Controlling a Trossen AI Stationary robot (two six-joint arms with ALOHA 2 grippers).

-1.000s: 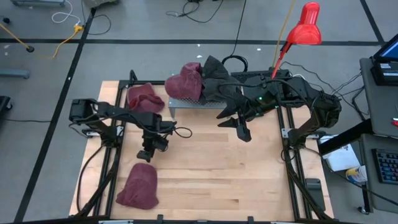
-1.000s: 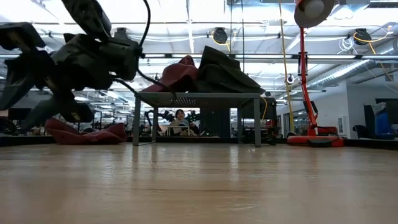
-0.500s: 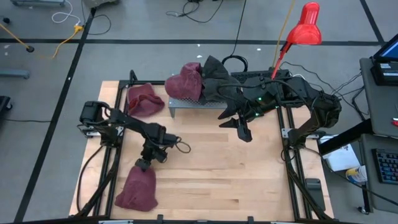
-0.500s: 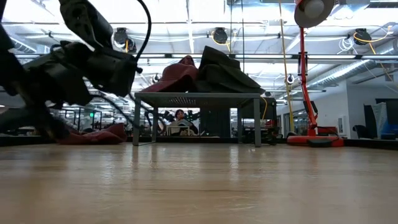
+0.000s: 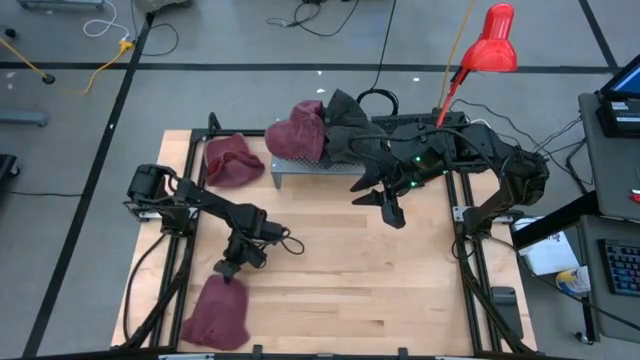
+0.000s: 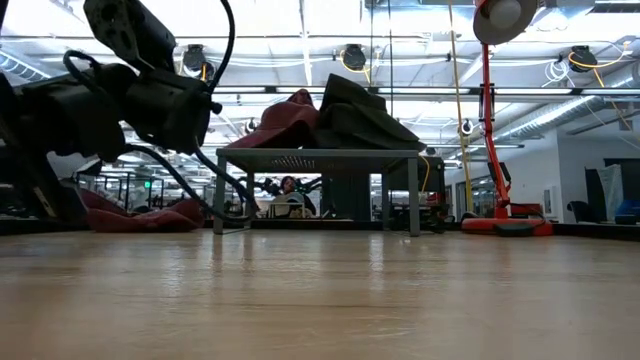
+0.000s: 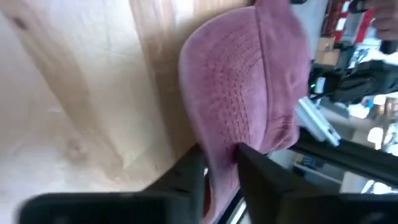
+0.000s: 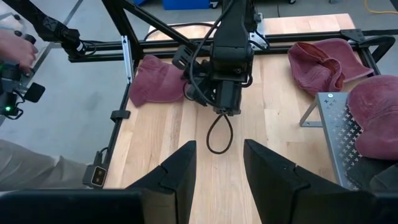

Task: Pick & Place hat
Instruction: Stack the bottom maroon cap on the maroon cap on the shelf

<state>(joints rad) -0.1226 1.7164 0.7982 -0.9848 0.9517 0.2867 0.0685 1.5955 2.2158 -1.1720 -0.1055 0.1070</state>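
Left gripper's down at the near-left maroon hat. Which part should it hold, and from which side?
Grip the hat's far edge, the thin fabric rim facing the left gripper, coming from above on the table-center side. In the left wrist view the fingers already straddle that rim; the rounded crown looks too bulky to pinch.

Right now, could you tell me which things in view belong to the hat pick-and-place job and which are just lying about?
Belonging to the job:
- near maroon hat, its edge between the left gripper fingers
- metal stand carrying a maroon hat and a dark hat
- far-left maroon hat

Just lying about:
- red lamp
- right gripper, open, idle over bare table
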